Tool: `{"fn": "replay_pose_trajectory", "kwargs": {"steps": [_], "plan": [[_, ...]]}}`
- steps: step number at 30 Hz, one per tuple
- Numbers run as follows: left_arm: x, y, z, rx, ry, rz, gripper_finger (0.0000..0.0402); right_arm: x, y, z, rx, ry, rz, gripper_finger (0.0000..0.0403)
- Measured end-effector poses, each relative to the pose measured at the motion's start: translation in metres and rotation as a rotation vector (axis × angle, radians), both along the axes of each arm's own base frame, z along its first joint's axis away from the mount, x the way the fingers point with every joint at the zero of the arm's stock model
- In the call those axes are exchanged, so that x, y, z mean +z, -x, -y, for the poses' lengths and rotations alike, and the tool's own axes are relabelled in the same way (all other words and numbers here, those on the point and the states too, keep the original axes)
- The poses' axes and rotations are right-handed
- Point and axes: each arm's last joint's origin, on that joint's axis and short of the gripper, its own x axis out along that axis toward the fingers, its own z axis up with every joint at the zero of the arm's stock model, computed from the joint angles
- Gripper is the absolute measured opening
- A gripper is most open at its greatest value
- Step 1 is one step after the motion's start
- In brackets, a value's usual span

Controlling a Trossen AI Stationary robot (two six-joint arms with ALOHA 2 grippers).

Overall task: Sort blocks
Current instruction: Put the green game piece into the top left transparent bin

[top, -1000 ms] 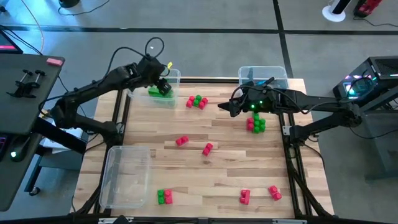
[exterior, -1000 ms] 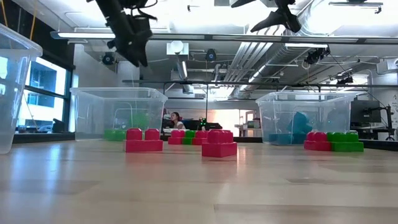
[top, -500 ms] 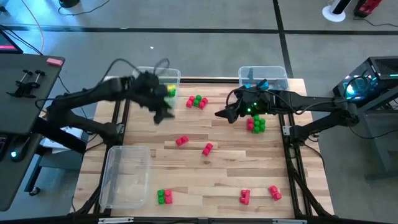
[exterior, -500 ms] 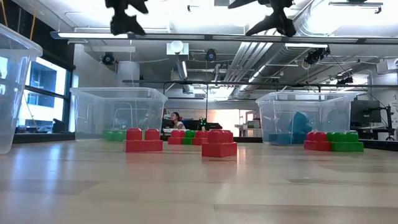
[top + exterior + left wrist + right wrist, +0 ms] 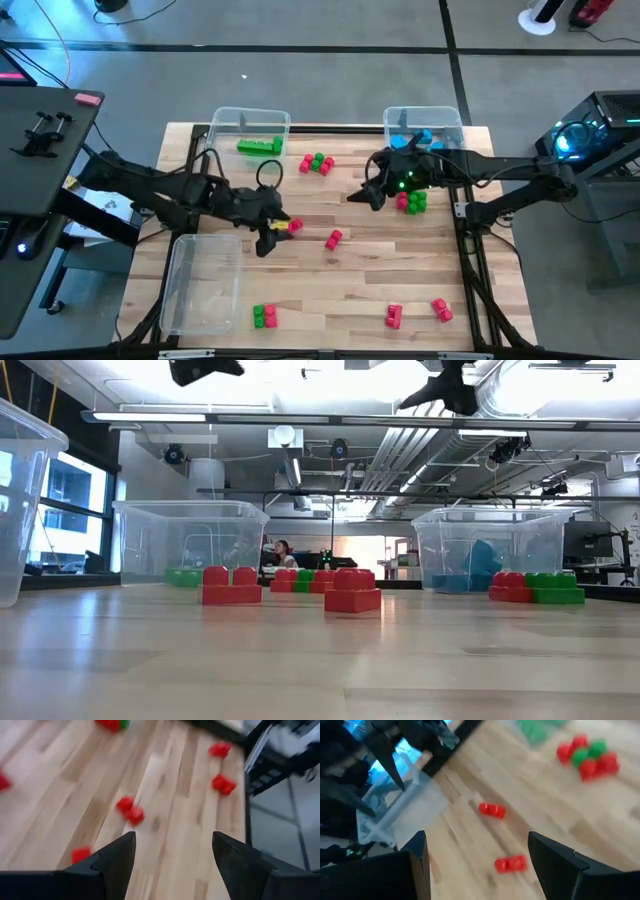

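Observation:
Red blocks lie singly on the wooden table: one (image 5: 290, 226) right beside my left gripper (image 5: 268, 240), another (image 5: 334, 239) a little to its right. A red-and-green cluster (image 5: 318, 163) lies at the far middle, and a second cluster (image 5: 410, 200) sits below my right gripper's arm. A long green block (image 5: 260, 146) rests flat in the far left bin (image 5: 216, 122). Blue blocks (image 5: 418, 138) lie in the far right bin (image 5: 452, 118). My left gripper (image 5: 172, 837) hangs open above the table, with nothing between its fingers. My right gripper (image 5: 357, 194) (image 5: 475, 837) is also open, with nothing held.
A clear bin (image 5: 178, 300) with nothing in it stands at the near left corner. Near the front edge lie a green block (image 5: 264, 316) joined to a red one, and two more red blocks (image 5: 393, 317) (image 5: 441, 310). Bare wood stretches between the two grippers and across the table's middle.
My left gripper has swung from above the far left bin toward the near edge, and now hangs over the table's left middle beside a red block. The green block stays in that bin. My right gripper has turned slightly toward the near edge.

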Motion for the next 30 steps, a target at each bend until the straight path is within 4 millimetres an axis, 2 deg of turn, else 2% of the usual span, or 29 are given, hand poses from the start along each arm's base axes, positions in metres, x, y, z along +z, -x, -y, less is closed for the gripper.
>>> {"fn": "replay_pose_trajectory", "kwargs": {"steps": [4,9,12,17,24,28,30], "plan": [[0.011,0.01,-0.009,-0.035,-0.072,0.043,0.0247,-0.011,0.01,-0.016,-0.091,-0.054,-0.135,0.0216],[0.026,0.028,-0.024,-0.071,-0.176,0.094,0.0247,-0.026,0.036,-0.032,-0.365,-0.035,-0.358,0.0216],[0.034,0.037,-0.033,-0.072,-0.227,0.132,0.0247,-0.036,0.054,-0.031,-0.526,-0.073,-0.513,0.0216],[0.04,0.041,-0.044,-0.042,-0.261,0.17,0.0247,-0.068,0.075,-0.018,-0.636,-0.193,-0.705,0.0216],[0.04,0.04,-0.05,-0.017,-0.263,0.164,0.0247,-0.124,0.111,0.02,-0.782,-0.359,-0.822,0.0216],[0.04,0.04,-0.053,0.034,-0.272,0.159,0.0247,-0.138,0.127,0.037,-0.819,-0.351,-0.863,0.0216],[0.04,0.04,-0.056,0.1,-0.27,0.158,0.0247,-0.137,0.127,0.044,-0.831,-0.337,-0.849,0.0215]]}}
